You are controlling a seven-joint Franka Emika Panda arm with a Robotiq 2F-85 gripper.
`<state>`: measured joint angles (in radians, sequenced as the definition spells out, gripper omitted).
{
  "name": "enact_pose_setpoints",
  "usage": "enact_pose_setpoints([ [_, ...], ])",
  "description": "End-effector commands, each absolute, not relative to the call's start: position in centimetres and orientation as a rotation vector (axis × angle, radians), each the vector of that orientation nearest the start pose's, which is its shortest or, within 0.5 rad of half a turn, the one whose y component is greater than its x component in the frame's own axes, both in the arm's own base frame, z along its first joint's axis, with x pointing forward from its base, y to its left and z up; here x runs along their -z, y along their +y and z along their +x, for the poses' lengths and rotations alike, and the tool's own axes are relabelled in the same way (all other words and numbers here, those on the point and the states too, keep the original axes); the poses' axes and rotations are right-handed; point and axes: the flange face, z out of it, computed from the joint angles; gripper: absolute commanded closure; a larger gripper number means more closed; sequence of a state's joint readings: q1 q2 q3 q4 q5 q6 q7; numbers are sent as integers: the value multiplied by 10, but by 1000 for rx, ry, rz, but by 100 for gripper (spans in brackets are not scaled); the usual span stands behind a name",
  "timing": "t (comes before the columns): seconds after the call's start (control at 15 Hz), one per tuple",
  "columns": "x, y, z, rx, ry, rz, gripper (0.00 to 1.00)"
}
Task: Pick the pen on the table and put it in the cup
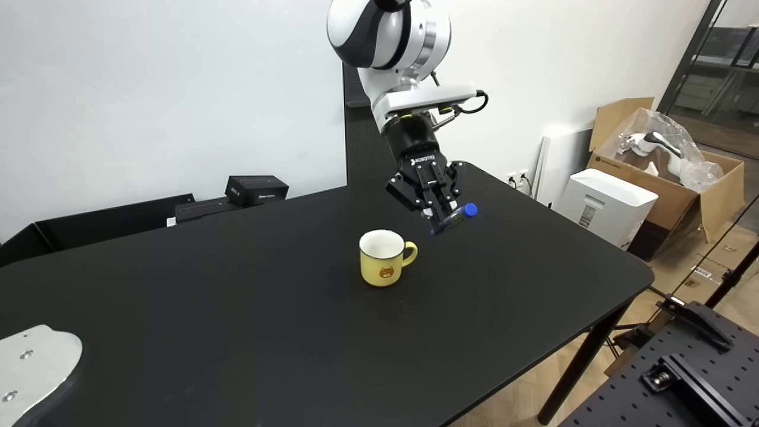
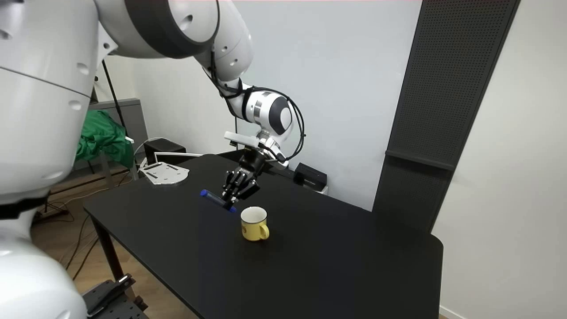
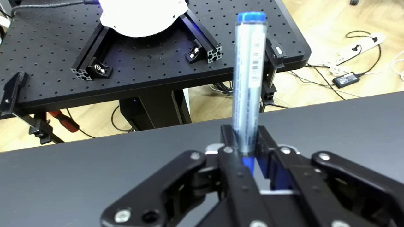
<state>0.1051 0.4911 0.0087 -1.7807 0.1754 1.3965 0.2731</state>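
In an exterior view the tool (image 1: 440, 219) is clamped on the pen (image 1: 456, 217), hanging over the worktop (image 1: 237, 332), and the pen slants with its longer free end at about 2 o'clock. Yellow cup (image 1: 372, 270) is sitting upright at roughly 8 o'clock from the tool, near it but not touching. In an exterior view the cup (image 2: 251, 230) is between 4 and 5 o'clock from the tool, and the pen (image 2: 215, 199) runs from 10 o'clock to 4, so it's outside the cup. In the wrist view the fingers (image 3: 228, 135) are squeezing the pen near its 6 o'clock end, most of it sticking up toward 12; no cup visible there. So my read: pick part's done, this is the carry stage. Next move, imo, is bringing the pen across over the cup's mouth and tipping it way more upright, since at this slant it'd probably just catch the rim. After that, lower an end inside and let go. Can't tell how high it's hanging, so go easy.
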Motion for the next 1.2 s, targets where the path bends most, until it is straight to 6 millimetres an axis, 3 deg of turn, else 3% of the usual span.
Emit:
enact_pose_setpoints([
  [0.0, -244, 82, 560, -1420, 313, -2752, 95],
  [0.53, -225, 77, 610, -1346, 332, -2773, 95],
  [1.13, -204, 84, 642, -1324, 317, -2785, 95],
])
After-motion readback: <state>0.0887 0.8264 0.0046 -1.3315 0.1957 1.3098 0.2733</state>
